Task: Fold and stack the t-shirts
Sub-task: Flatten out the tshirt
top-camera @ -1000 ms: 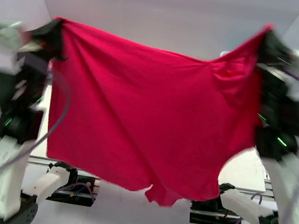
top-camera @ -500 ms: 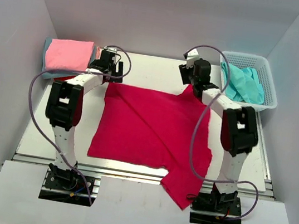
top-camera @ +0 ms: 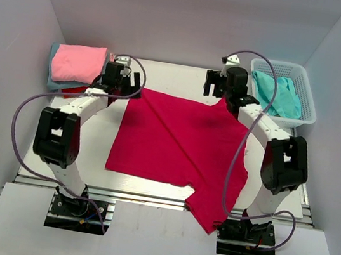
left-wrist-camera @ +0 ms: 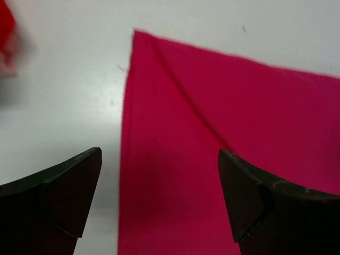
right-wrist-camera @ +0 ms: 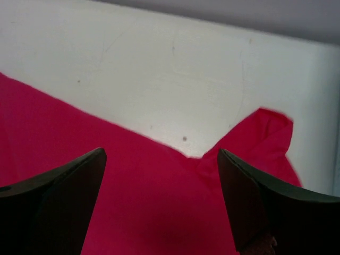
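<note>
- Top external view: the crimson t-shirt (top-camera: 175, 141) lies spread on the white table (top-camera: 166, 72) between the two arms. A diagonal crease runs across it, and its near right part hangs over the table's near edge by the right arm's base.
- The left gripper (top-camera: 121, 81) sits at the shirt's far left corner. The right gripper (top-camera: 218, 86) sits at its far right corner, where the cloth rises to a small peak.
- Left wrist view: the left gripper's fingers (left-wrist-camera: 64, 196) stand wide apart with nothing clasped. The shirt's corner and left edge lie flat on the table beneath the gap, apart from both fingers.
- Right wrist view: the right gripper's fingers (right-wrist-camera: 260, 207) are likewise spread and hold nothing. The shirt's far edge runs below them, with a rumpled flap of cloth to the right.
- At the far left a folded light pink t-shirt (top-camera: 77, 62) tops a stack, with grey-blue and red cloth showing beneath.
- A teal t-shirt (top-camera: 278, 95) lies in the white basket (top-camera: 308, 109) at the far right.
</note>
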Tool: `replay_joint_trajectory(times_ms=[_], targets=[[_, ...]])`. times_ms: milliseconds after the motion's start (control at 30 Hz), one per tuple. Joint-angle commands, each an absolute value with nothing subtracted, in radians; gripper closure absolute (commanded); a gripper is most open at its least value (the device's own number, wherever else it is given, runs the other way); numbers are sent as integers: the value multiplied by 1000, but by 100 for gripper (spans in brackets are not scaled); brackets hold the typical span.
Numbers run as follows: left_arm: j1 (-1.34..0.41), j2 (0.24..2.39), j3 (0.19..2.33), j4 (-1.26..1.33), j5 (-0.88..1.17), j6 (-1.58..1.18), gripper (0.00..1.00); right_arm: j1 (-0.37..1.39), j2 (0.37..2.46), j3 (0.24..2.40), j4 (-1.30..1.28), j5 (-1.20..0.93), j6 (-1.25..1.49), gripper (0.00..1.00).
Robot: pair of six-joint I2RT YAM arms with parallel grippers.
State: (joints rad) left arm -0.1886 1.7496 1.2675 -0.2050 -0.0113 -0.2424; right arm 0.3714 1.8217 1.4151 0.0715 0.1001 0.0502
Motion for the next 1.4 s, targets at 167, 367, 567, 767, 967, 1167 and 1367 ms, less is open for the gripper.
replay_joint_trajectory(times_ms=[167,367,567,767,967,1167,1367], targets=[[-209,1468,881,-215,285,-334,0,357,1684,1177,-106,159,363,10],[-230,1326,681,-219,462,-386,0,347,1647,1019,-107,98,426,10],[-250,1247,607,-258,424,-422,0,333,1738,1040,-103,109,429,10],[-250,1305,566,-356,301,-483,0,308,1856,1109,-103,143,474,10],[-250,1410,532,-448,210,-544,0,285,1910,1157,-109,143,505,10],[-235,1434,532,-647,91,-663,0,276,1951,1187,-150,144,532,10],[-235,1341,601,-793,-6,-709,0,278,1913,1163,-128,112,494,10]])
